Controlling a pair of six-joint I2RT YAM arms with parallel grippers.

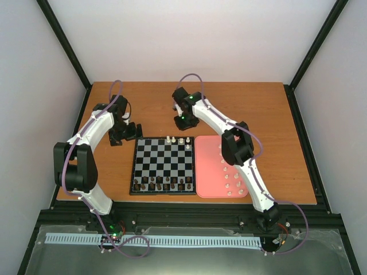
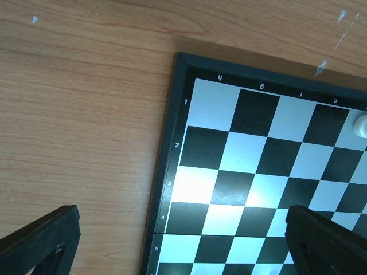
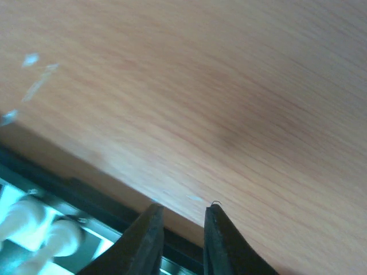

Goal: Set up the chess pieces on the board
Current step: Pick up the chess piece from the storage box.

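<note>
Chess pieces (image 1: 174,139) in cream are split between two places. Five stand on the board (image 1: 163,163), four in a short row along its far edge towards its far-right corner and one just in front of the row's right end. About nine more are scattered on the pink tray (image 1: 206,146); the right arm (image 1: 246,166) crosses over that tray, so the count there is not certain.

The board lies at the middle of the table's (image 1: 264,114) near edge. The tray lies touching its right side, also along the near edge. Dark brown pieces (image 1: 166,184) crowd the board's two nearest rows, too tightly packed to count exactly.

The left gripper (image 1: 129,133) sits just off the board's far-left corner, on the side of the table's left edge. Its wrist camera shows the two fingers (image 2: 40,240) spread wide, released, with nothing between them. Below them are bare wood and the board's corner, with one cream piece at the right margin of that view.

The right gripper (image 1: 182,121) hangs just beyond the board's far edge, near the table's middle. In its own camera the two fingers (image 3: 146,240) are drawn close but slightly parted, a narrow slit between them and nothing in it. Two cream pieces show blurred at the lower left of that view.
</note>
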